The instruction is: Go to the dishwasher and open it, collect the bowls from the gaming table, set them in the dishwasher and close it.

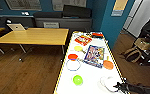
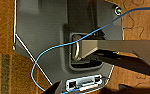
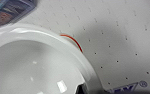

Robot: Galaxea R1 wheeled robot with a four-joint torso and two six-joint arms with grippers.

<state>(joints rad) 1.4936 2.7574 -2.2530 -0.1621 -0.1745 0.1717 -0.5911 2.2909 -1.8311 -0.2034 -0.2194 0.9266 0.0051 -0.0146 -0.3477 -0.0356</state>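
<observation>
Gaming table: the long white-topped table with yellow edges (image 1: 91, 72) runs away from the camera, its far end near the teal wall.
White bowl: a glossy white round bowl (image 1: 108, 83) sits by the table's near right corner; in the right wrist view the same white bowl (image 3: 33, 67) looms large over the dotted white top.
Right gripper: the dark right gripper (image 1: 121, 87) reaches in over the near right edge and meets the bowl's rim; I cannot tell whether its fingers are apart or together.
Other bowls: a lime-green bowl (image 1: 78, 80) near the near left edge; a blue-rimmed white bowl (image 1: 73, 65) and a red bowl (image 1: 72, 56) along the left edge.
Mid-table: a colourful flat box (image 1: 94, 56), an orange paddle (image 1: 108, 64) at the right edge.
Beside: a wooden desk (image 1: 33, 36) bearing a laptop (image 1: 16, 27).
</observation>
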